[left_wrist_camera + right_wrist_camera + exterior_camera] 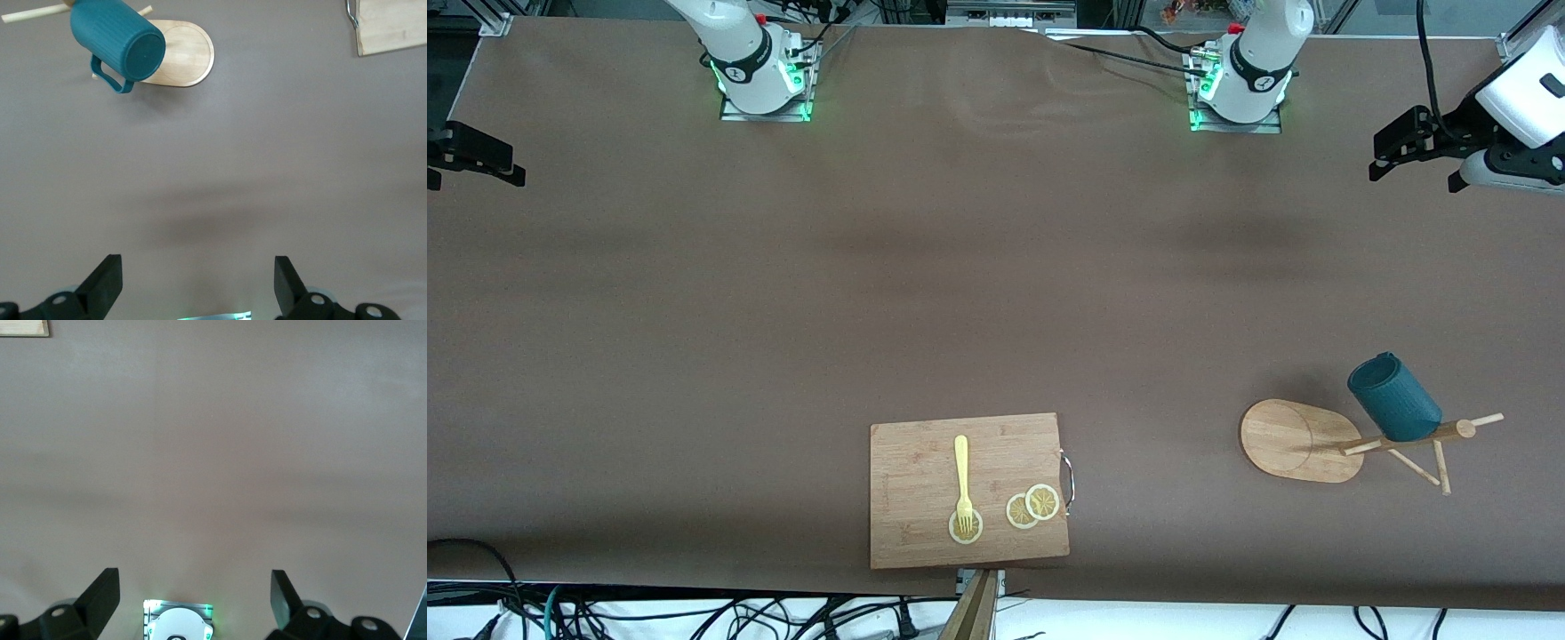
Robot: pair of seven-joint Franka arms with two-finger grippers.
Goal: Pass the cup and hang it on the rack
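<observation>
The dark teal ribbed cup (1394, 400) hangs tilted on a peg of the bamboo rack (1303, 440), off the table, near the left arm's end. In the left wrist view the cup (117, 43) shows its closed bottom and its handle, with the rack's oval base (187, 57) beside it. My left gripper (1414, 164) is open and empty, high over the table's edge at the left arm's end, well apart from the cup; it also shows in its wrist view (197, 267). My right gripper (463, 164) is open and empty over the right arm's end (195, 580).
A rectangular wooden cutting board (925, 524) lies at the table edge nearest the front camera, with a yellow fork (962, 476) and lemon slices (1033, 507) on it. A brown cloth (996, 293) covers the table. The arms' bases (765, 84) stand along the edge farthest from the camera.
</observation>
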